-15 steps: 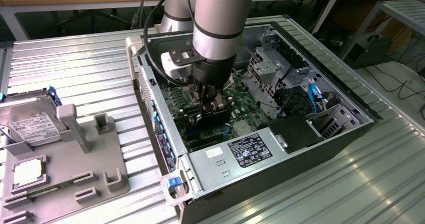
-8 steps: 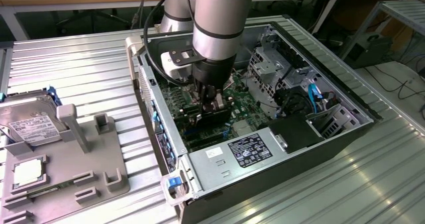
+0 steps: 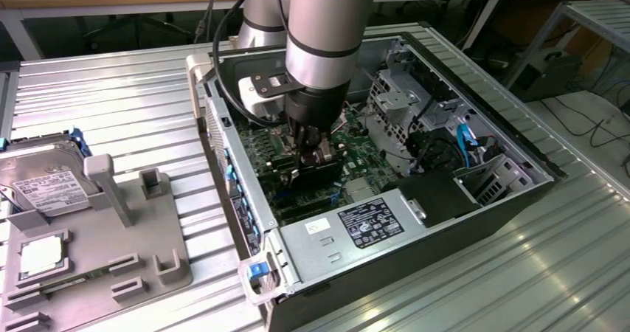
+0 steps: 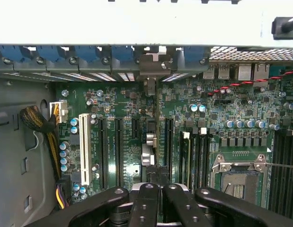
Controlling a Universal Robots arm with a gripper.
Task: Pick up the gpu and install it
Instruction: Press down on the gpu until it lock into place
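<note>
Installation stage, late in the task. The pincer (image 3: 317, 153) has its fingers pressed together on the top edge of the gpu (image 3: 317, 175), which has been lifted clear of the table and carried down into the open computer case (image 3: 512, 144). In the exterior view the card stands directly beneath the pincer as a dark, upright slab on the motherboard (image 3: 359, 144). In the wrist view the gpu (image 4: 157, 123) is seen edge-on as a thin dark line running straight ahead of the pincer (image 4: 155, 191), between the long black expansion slots (image 4: 119, 151) on either side. Its far end reaches the grey metal bracket (image 4: 153, 66) at the case's rear wall, among the blue slot clips (image 4: 122, 53).

Done, judging from this: pick-up and transport into the case, with the card upright and lined up along a slot. Left: whether the card edge is fully seated in the slot cannot be told from these views, but the pincer is no longer holding the card.

Appearance of the task's thing: a thin, flat card, dark from the side, with small silvery fittings along its length visible beside the pincer's line; green board colour and fan face are not readable at this angle.

Beyond the case, well apart from the pincer, a grey fixture (image 3: 108, 221) on the table (image 3: 128, 96) carries a hard drive (image 3: 44, 177).
</note>
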